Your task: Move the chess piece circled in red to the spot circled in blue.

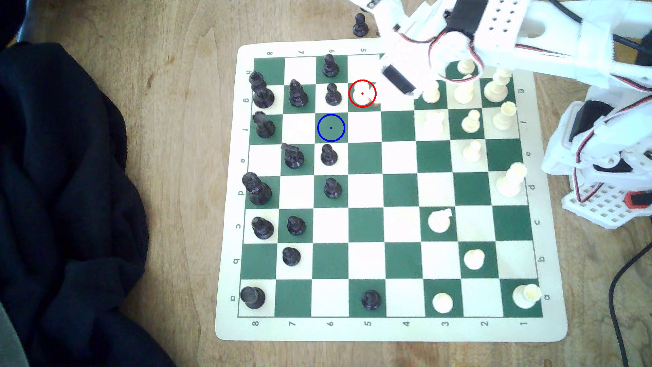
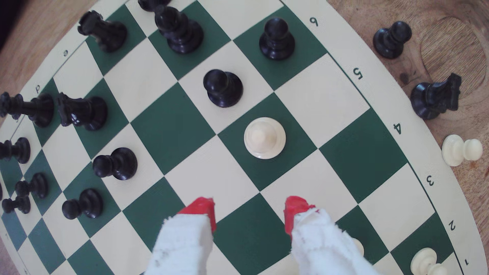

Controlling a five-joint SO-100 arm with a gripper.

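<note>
Surface: wooden table, chessboard.
Pawn: unmoved, upper centre.
Blue-ringed square: unfilled.
Gripper: held apart, nothing grasped.

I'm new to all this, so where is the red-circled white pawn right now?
In the exterior view, the white pawn stands near the board's top edge, just right of a black pawn and diagonally up-right of the blue-ringed square.
</note>
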